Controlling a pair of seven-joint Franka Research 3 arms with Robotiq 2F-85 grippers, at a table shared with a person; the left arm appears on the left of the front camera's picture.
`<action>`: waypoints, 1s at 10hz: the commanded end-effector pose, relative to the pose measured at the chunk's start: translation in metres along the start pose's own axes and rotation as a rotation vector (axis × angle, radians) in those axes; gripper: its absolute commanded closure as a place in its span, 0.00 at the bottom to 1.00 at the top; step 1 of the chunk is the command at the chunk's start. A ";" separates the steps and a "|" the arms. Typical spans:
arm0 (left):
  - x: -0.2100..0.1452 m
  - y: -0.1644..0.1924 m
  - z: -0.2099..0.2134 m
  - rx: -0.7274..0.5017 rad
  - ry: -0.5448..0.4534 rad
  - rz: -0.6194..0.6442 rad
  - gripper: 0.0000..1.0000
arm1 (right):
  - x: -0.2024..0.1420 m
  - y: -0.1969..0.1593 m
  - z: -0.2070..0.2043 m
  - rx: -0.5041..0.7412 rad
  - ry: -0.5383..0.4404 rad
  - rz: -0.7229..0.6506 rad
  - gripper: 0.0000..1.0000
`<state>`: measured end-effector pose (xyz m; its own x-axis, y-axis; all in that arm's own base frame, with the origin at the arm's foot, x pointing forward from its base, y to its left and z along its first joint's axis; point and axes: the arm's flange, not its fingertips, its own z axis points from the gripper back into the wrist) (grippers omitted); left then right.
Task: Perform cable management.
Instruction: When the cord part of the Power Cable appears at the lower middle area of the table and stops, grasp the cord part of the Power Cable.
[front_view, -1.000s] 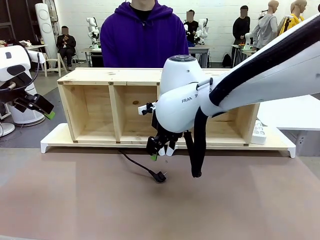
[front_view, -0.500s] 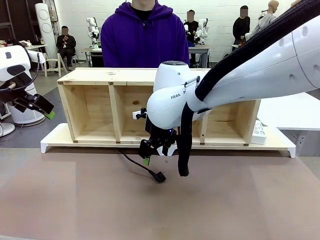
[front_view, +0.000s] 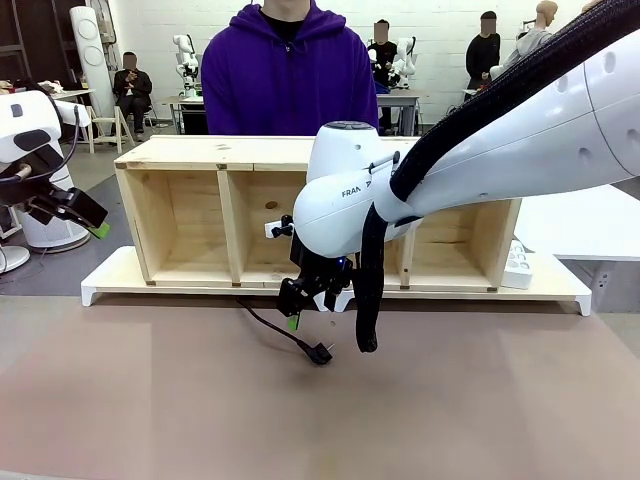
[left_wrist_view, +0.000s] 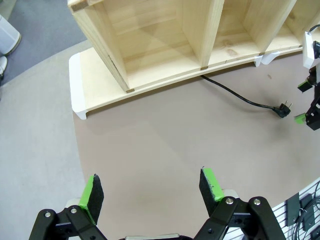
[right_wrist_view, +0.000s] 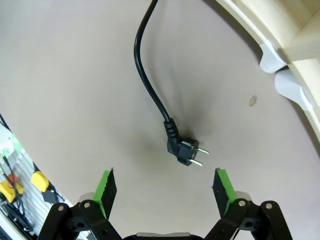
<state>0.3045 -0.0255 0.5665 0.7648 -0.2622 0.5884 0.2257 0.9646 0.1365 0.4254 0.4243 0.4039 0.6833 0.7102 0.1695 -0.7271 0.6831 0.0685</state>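
Since a second ago our right tool (right_wrist_view: 165, 185) has swung toward the middle bay of the shelf (front_view: 190, 150) and sunk closer to the counter (front_view: 150, 420). It now hangs in front of the shelf, aimed down at the plug (right_wrist_view: 184, 150). It is spread wide and grips nothing; we judge this is the lineup for a grasp. The cable (front_view: 268, 326) comes out from under the shelf's front edge and lies loose on the counter before it. Our left tool (left_wrist_view: 150, 185), also spread apart and empty, is held up off the shelf's left end, out of the way.
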 end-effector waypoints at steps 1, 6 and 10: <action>0.000 0.001 -0.001 0.000 0.001 0.012 0.00 | -0.001 0.000 0.001 -0.012 -0.001 -0.001 0.00; 0.000 0.001 -0.001 0.000 0.001 0.012 0.00 | 0.014 -0.021 -0.060 0.075 0.003 0.094 0.00; 0.000 0.001 -0.001 0.000 0.001 0.012 0.00 | 0.018 -0.019 -0.071 0.066 0.029 0.145 0.00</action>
<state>0.3045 -0.0254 0.5665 0.7649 -0.2620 0.5884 0.2253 0.9647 0.1366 0.4540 0.4362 0.3380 0.5995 0.7829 0.1664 -0.8003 0.5880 0.1170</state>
